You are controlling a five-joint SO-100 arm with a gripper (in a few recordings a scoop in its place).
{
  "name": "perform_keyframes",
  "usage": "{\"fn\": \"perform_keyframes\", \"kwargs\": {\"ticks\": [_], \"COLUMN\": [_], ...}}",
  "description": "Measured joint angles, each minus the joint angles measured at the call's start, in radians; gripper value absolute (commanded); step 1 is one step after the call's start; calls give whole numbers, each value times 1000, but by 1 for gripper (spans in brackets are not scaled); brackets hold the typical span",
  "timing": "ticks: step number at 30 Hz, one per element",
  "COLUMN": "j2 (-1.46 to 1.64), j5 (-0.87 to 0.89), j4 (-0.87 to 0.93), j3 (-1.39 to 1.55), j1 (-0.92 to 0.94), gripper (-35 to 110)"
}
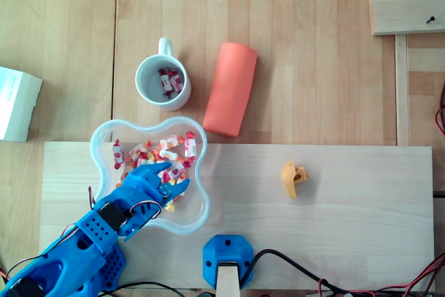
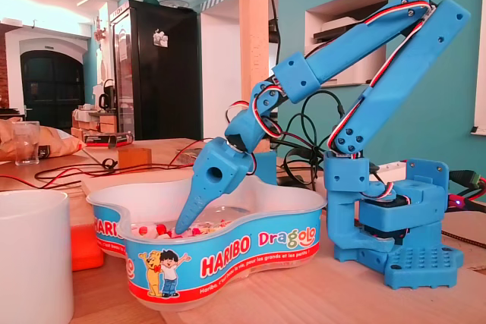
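The fingers (image 1: 156, 172) of the blue arm (image 1: 76, 248) stand a little apart, dipped among the wrapped candies (image 1: 167, 149) in the plastic tub (image 2: 250, 244) on the tabletop (image 1: 313, 67), and such a candy seems light, small and slippery, so it is better to pinch it across its middle.

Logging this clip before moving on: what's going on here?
The blue arm's hand is dipped into a clear Haribo tub, its tips down among the wrapped candies. Whether it has caught one is not clear. In the overhead view, a white mug just above the tub holds a few of the same candies. An orange roll lies beside the mug, and a small yellow piece sits apart to the right on the wooden board.
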Motion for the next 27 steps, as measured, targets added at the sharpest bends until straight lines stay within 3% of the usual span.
{"fn": "perform_keyframes", "kwargs": {"ticks": [27], "j2": [0], "j5": [0], "j4": [2], "j3": [23], "j1": [0], "gripper": [12]}}
